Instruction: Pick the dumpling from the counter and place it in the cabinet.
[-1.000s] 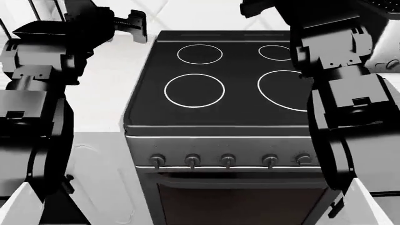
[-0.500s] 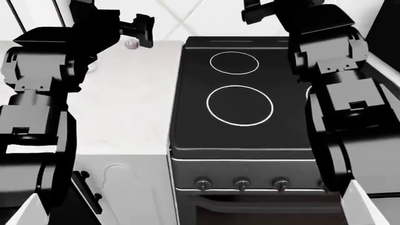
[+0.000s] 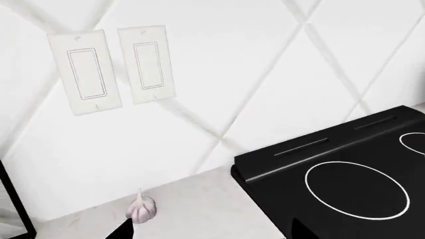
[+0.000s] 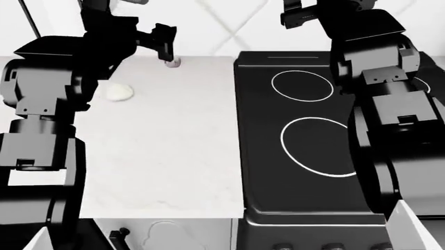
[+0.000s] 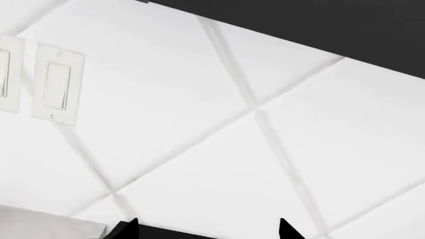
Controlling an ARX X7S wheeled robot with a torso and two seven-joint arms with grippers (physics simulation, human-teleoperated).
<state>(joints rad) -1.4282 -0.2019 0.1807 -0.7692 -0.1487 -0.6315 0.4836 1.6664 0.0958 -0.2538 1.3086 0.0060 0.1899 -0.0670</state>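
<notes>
The cream-white dumpling lies on the white counter at its far left, beside my left arm. A pinkish garlic bulb sits at the counter's back edge; it also shows in the left wrist view. My left gripper hovers raised over the back of the counter, well short of the garlic, and its fingertips stand wide apart, empty. My right gripper is held high over the back of the stove, facing the wall, with its tips apart and empty. The cabinet is partly in view.
The glossy black stovetop with white rings fills the right half of the head view. The tiled wall carries two light switches. A cabinet door front with a dark handle shows below the counter's front edge.
The head view has swung left: the stove has slid to the right and the counter with the dumpling and the garlic has come into view. Both arms keep their raised poses.
</notes>
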